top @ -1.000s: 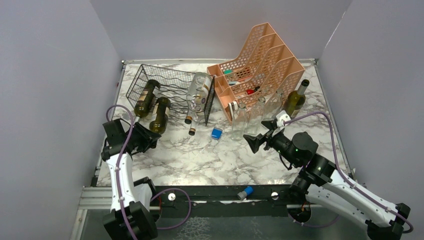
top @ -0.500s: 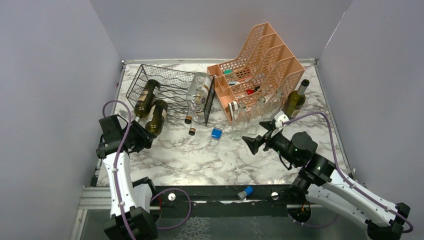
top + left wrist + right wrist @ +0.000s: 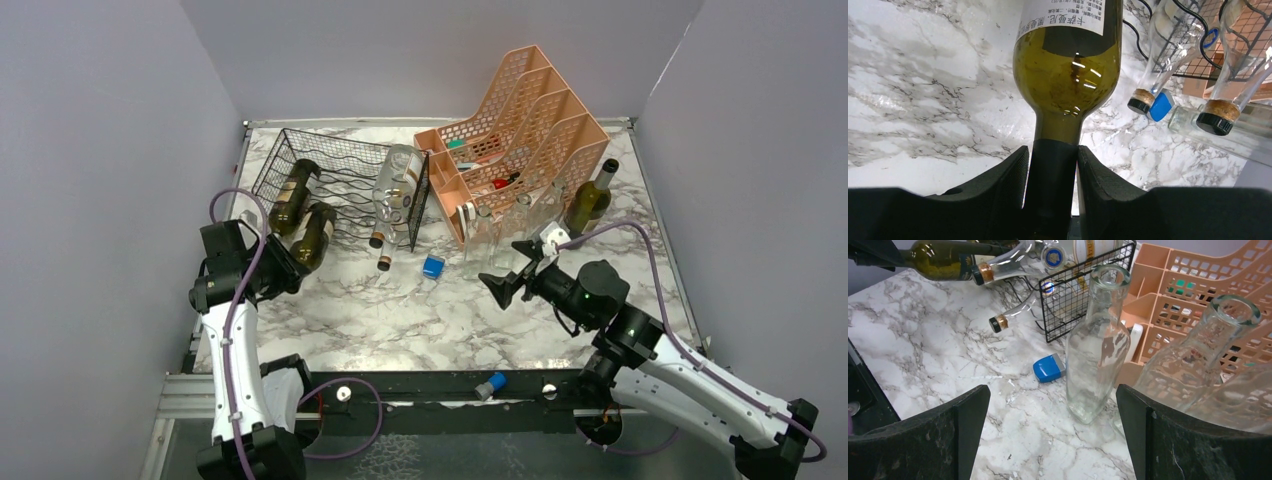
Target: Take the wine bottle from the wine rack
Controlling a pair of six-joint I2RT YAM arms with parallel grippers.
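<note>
Position: wine bottle (image 3: 315,232) lies at front-left of wine rack (image 3: 340,170), base end among its wires | left end effector (image 3: 1053,152) clamped on neck | right end effector (image 3: 1050,400) wide open | risk: heavy body pivots in neck grip, slips, or snags wires.

This is a robotics lab test cell rather than a home or shop. Plain grey panels (image 3: 440,50) wall in a marble-patterned desk (image 3: 400,310) on three sides. The left arm (image 3: 228,350) and the right arm (image 3: 700,385), white and black, are bolted to a metal rail (image 3: 178,395) at its near edge and trail purple cables (image 3: 238,190). A black wine rack (image 3: 340,170), a peach file organizer (image 3: 520,110) and loose glass bottles (image 3: 1098,340) make an unlikely mix.
</note>
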